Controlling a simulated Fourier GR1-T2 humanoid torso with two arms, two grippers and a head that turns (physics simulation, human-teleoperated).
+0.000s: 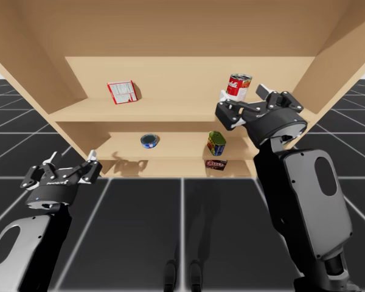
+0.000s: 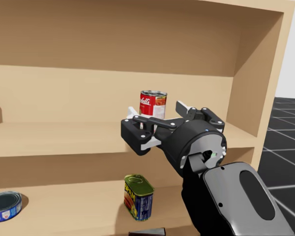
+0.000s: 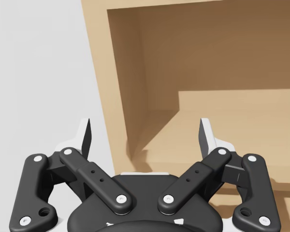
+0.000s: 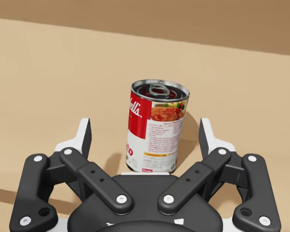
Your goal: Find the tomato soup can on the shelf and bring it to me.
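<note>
My right gripper (image 4: 145, 135) is holding its fingers wide apart, gripping nothing. The tomato soup can (image 4: 154, 125), red and white with a pull-tab lid, is standing upright between them, with a gap showing on either side of it, so neither finger is touching it. The can is sitting on the upper board of the wooden shelf (image 1: 170, 106), toward its right end, with the gripper's palm lying just in front of the can's base. On the same board, well to the left of the can, a flat red and white box (image 1: 121, 92) is leaning. One board below the can, a green and yellow can (image 2: 138, 196) is standing almost directly under it, and a low blue round can (image 1: 149, 140) is lying further left. Far below and left of the can, clear of the shelf, my left gripper (image 1: 72, 159) is hanging spread wide with nothing between its fingers.
</note>
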